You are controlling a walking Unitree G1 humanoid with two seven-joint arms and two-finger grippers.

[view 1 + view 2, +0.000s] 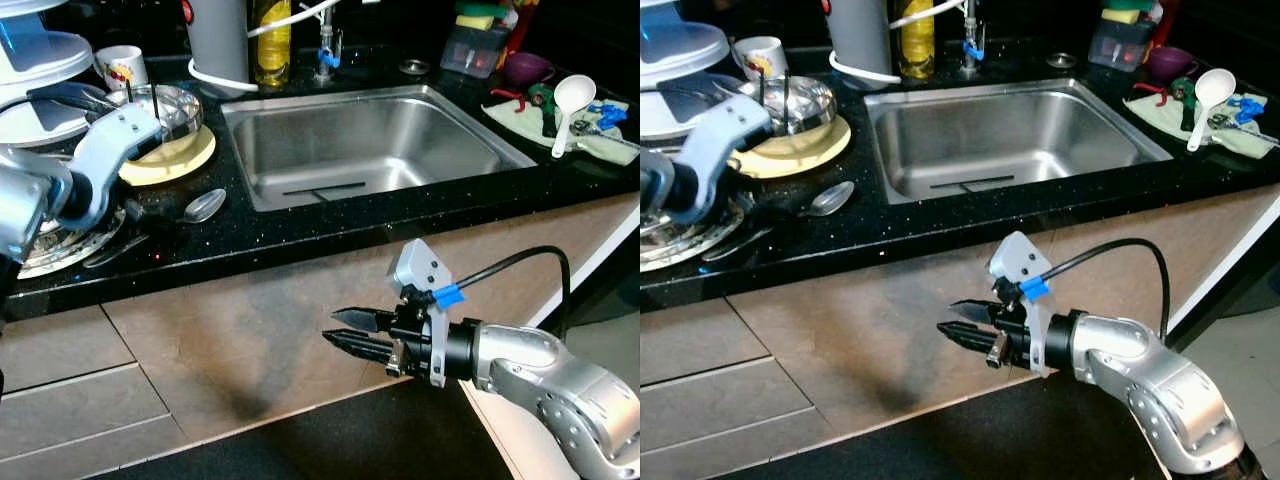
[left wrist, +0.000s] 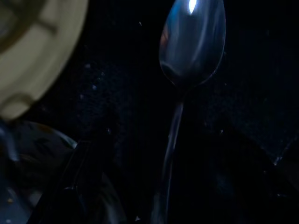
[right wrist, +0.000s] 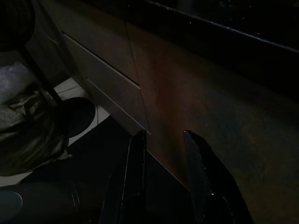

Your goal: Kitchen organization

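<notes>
The 2 black fingers of the right gripper [image 1: 345, 331] are slightly parted, grasping nothing, and point at the brown cabinet front [image 1: 250, 330] below the worktop [image 1: 300, 235]; in the right wrist view the 2 fingers [image 3: 128, 186] taper to separate tips with a clear gap between them, drawer fronts [image 3: 103, 74] ahead of them.

The left gripper [image 1: 140, 215] reaches over the black speckled worktop to the left of the sink [image 1: 370, 140]. Whether its fingers are parted or clenched cannot be told, since they lie dark against the dark surface. Just ahead of them lies a metal spoon [image 1: 203, 205], flat on the worktop, its bowl facing up and its handle running back toward the fingers. In the left wrist view the spoon [image 2: 191, 42] shows a polished oval bowl with a bright glint near its tip and a slim handle fading into shadow.

Beyond the fingers, left of the sink, a pale yellow plate [image 1: 190, 160] carries a metal bowl [image 1: 175, 110]. Nearer the robot from the fingers sits a plate with a floral pattern. A white mug [image 1: 122, 68] stands behind the yellow plate. Far across the sink a white ladle [image 1: 568, 105] rests on a cloth [image 1: 530, 120].
</notes>
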